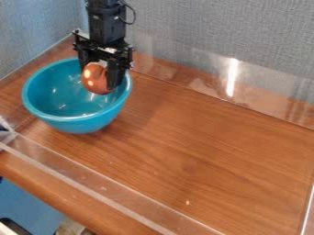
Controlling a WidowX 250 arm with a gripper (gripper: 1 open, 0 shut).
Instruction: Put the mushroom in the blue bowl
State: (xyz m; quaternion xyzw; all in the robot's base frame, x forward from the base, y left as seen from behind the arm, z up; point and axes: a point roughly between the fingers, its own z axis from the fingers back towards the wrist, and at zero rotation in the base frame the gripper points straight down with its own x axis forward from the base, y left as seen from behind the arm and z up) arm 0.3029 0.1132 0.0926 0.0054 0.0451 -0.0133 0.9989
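Turquoise-blue, round and deep, the blue bowl (pixel 59 110) sits upright on the wooden tabletop (pixel 203 147) in the left part of the view. Its smooth wall has a slight shine, and its wide rim faces up, so that much of the inside can be seen. The black robot arm (pixel 106 13) comes down from the top of the view, with the tool (pixel 101 72) at its lower end, over the far right part of the bowl. The tool is closed on the mushroom (pixel 95 78), its dark fingers clamped around it. The mushroom is rounded and glossy orange-brown, with a reddish tint and a paler patch on the side that faces the camera. It appears within the outline of the bowl's opening, toward the rim on the right; whether its underside touches the bowl cannot be told from this angle. The tabletop is a warm orange-brown, with a lighter line running along its near left side. A bright streak of reflected light lies on the shiny strip (pixel 252 84) along the far edge. Behind it rises a grey textured wall (pixel 233 32), with a bluer panel (pixel 35 32) at the upper left, beyond the bowl.
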